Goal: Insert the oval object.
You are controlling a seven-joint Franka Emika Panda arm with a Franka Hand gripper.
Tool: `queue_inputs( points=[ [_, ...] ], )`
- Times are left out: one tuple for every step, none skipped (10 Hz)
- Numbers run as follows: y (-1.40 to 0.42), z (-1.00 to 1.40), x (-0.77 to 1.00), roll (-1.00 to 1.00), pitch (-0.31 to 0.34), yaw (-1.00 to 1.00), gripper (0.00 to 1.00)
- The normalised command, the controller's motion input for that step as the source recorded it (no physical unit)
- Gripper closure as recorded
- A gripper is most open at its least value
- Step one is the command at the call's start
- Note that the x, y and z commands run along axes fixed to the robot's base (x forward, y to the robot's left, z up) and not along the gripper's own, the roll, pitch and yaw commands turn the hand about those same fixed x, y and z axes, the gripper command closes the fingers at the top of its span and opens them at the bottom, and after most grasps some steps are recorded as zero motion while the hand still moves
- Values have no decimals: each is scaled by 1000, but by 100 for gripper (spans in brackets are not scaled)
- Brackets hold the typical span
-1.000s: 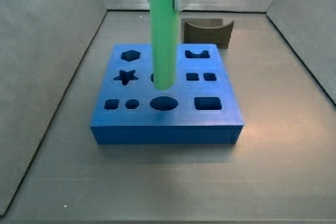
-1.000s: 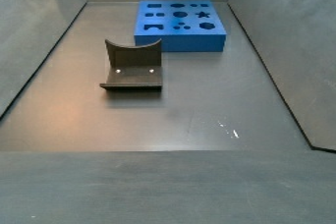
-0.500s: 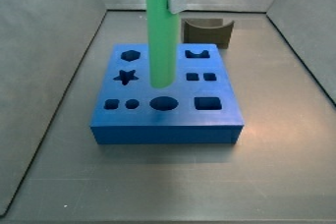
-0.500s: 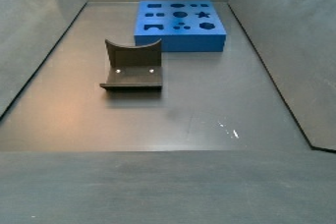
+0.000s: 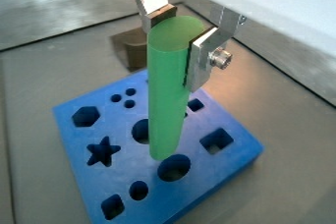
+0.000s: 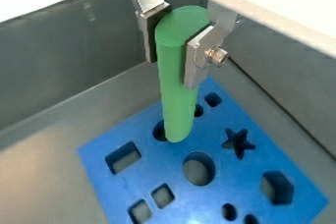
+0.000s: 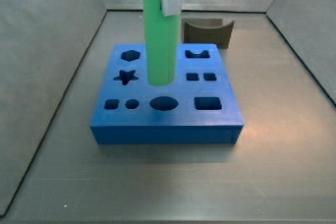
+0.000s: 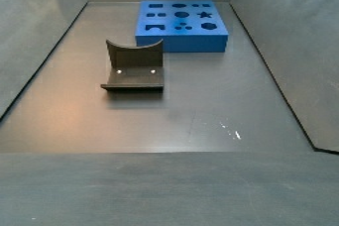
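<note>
one peg: the oval object [image 5: 167, 90], bright green, upright, hanging above the blue block [image 7: 168, 110]
gripper: the gripper [image 6: 180, 27] clamps the peg's top between its silver fingers [image 5: 202, 53]
open floor: dark grey curved block [image 8: 133, 67], well apart from the blue block

The slim green oval object [image 5: 168, 90] hangs upright in the tool [image 5: 180, 33], seemingly just above the block.

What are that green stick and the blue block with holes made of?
The green peg, held upright in the tool over the blue block, looks like smooth plastic with a soft sheen. The block looks like matte plastic, evenly coloured with crisp cut-outs. Neither is certain from looks alone.
</note>
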Motion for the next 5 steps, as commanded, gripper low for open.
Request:
queue_inputs(
  points=[
    [-97,-143,0,0,-3,-1000,100],
    [-97,-154,0,0,-10,-1000,100],
    [-117,-191,0,-19,-30,-997,100],
    [-346,-206,231,-66,0,-577,100],
    [0,-71,69,-61,0,-100,100]
  ],
)
